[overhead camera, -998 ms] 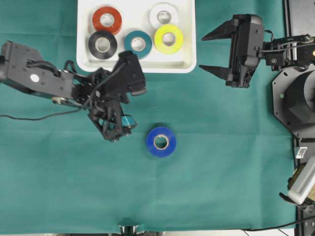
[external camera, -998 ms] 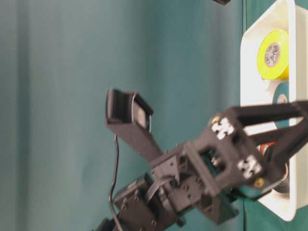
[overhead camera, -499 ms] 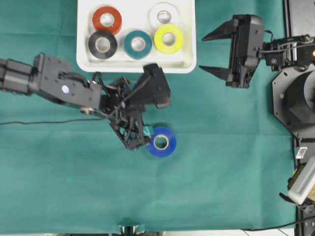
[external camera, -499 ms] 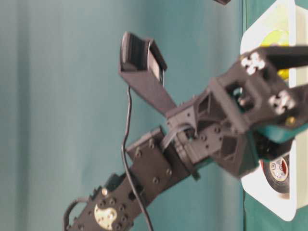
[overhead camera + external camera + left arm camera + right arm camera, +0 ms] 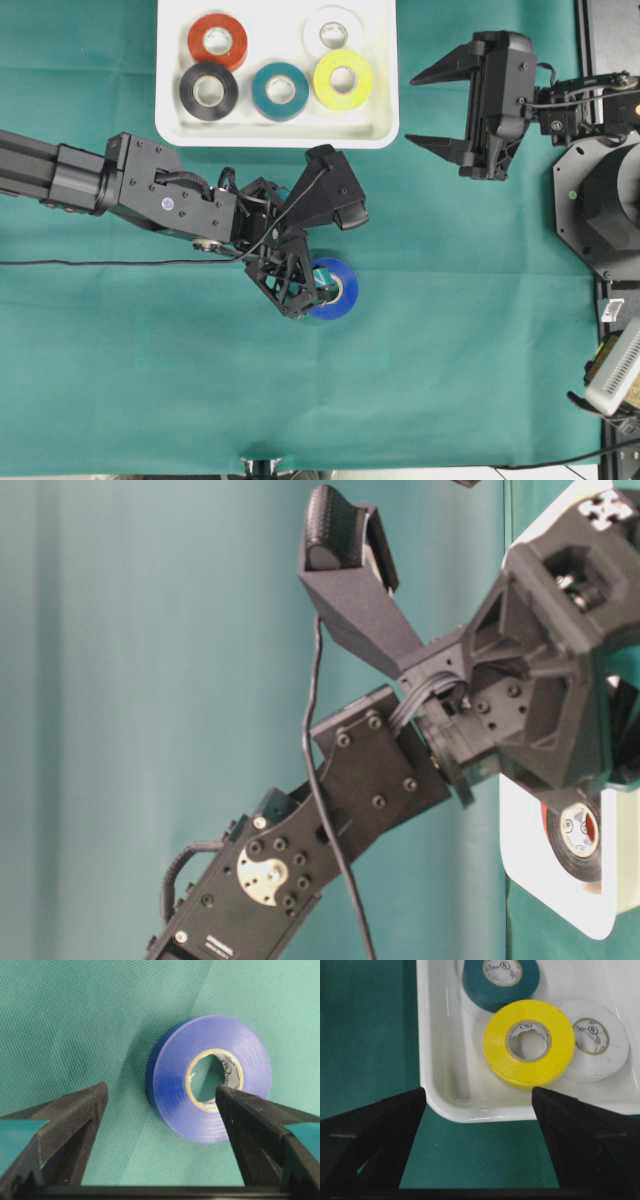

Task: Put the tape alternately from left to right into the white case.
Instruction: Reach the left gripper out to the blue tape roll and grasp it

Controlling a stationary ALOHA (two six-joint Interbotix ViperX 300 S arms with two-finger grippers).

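Blue roll (image 5: 333, 289) is the last tape outside the tray (image 5: 172, 118), sitting near the middle of the green cloth (image 5: 480, 330). Left gripper (image 5: 312, 292) is right over it, jaws spread wide, one finger (image 5: 260, 1130) across the core. Looks like it needs to drop lower and squeeze. Right gripper (image 5: 428, 106) hangs open beside the tray's right edge. Count: five rolls in (red (image 5: 217, 40), black (image 5: 208, 91), teal (image 5: 280, 90), white (image 5: 331, 31), yellow (image 5: 342, 78)), one out.

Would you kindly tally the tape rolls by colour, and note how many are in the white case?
Red-orange roll: 1
Black roll: 1
Teal roll: 1
White roll: 1
Yellow roll: 1
Blue roll: 1
Total: 6; 5 in the white case, blue on the cloth.
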